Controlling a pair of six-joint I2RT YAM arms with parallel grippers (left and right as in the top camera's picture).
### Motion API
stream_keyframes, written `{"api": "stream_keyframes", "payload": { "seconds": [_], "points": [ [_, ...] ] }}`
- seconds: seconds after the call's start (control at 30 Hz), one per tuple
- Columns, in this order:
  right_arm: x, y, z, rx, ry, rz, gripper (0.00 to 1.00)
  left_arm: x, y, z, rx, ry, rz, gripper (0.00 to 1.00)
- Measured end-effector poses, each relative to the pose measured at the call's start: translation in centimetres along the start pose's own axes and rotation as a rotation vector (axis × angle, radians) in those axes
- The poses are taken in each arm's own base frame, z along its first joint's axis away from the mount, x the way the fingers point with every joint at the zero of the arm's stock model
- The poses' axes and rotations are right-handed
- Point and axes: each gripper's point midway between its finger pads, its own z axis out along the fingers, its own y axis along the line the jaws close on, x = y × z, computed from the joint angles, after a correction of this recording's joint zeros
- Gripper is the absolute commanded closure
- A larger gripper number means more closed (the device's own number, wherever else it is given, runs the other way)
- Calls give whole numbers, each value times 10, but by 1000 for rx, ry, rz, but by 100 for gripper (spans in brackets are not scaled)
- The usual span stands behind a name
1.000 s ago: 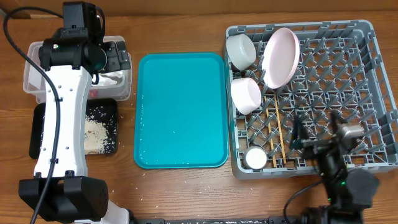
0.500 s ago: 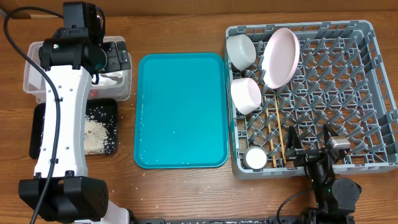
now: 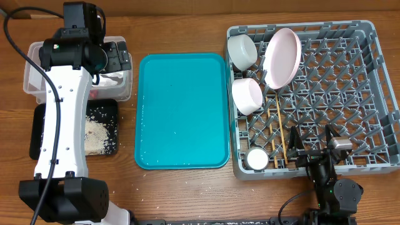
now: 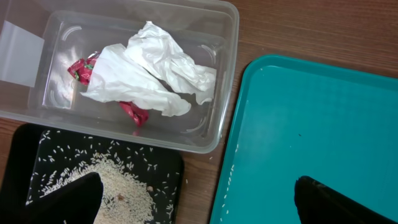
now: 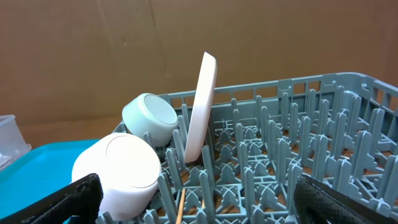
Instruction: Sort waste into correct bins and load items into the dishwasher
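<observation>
The right jaws have pulled back, wide and empty like the left jaws, and the plate (image 3: 282, 57), bowls (image 3: 247, 95), cup (image 3: 255, 159) and chopsticks (image 3: 279, 134) sit in the rack (image 3: 325, 25) just ahead, so loading looks done.

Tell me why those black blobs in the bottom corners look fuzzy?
Left wrist view: those are the left gripper's fingers, too near the lens to focus; the clear tub glints. Right wrist view: the right gripper's fingers blur likewise, while the pink plate looks sharp. Overhead view: even light, faint sheen on the teal tray.
</observation>
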Motion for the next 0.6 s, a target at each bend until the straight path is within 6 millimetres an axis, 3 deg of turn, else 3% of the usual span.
{"api": "stream_keyframes", "payload": {
  "seconds": [0.6],
  "points": [
    [0, -1, 0, 4, -1, 0, 0, -1, 5, 0, -27, -4, 27, 0]
  ]
}}
